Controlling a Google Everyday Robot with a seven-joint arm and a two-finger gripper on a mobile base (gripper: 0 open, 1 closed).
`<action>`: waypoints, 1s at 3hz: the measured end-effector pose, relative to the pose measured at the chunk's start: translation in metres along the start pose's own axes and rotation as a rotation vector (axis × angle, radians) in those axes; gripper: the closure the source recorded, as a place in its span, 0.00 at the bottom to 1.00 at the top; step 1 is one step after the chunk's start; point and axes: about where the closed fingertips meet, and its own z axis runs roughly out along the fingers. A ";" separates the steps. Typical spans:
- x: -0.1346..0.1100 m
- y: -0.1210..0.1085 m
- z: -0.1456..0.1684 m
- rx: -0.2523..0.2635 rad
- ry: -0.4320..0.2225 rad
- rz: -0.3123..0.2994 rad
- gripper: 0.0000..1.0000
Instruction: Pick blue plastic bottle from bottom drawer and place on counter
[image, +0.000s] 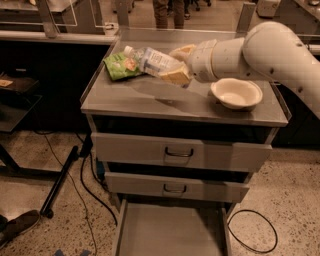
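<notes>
The blue plastic bottle (151, 60), clear with a white cap and pale label, lies tilted just above the counter (150, 100), cap pointing left toward the green snack bag. My gripper (175, 66) reaches in from the right and is shut on the bottle's lower end, one tan finger above and one below it. The bottle casts a shadow on the steel surface beneath it. The bottom drawer (170, 230) stands pulled out at the foot of the cabinet, its flat floor bare.
A green snack bag (121, 66) lies on the counter's back left. A cream bowl (236, 93) sits at the right, under my arm. Two shut drawers with dark loop handles (179, 152) are below. Cables and a black stand leg lie on the floor at left.
</notes>
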 end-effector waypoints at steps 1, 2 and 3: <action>0.002 -0.013 0.018 -0.038 0.028 0.002 1.00; 0.016 -0.012 0.032 -0.097 0.084 0.001 1.00; 0.032 -0.008 0.041 -0.144 0.130 0.014 1.00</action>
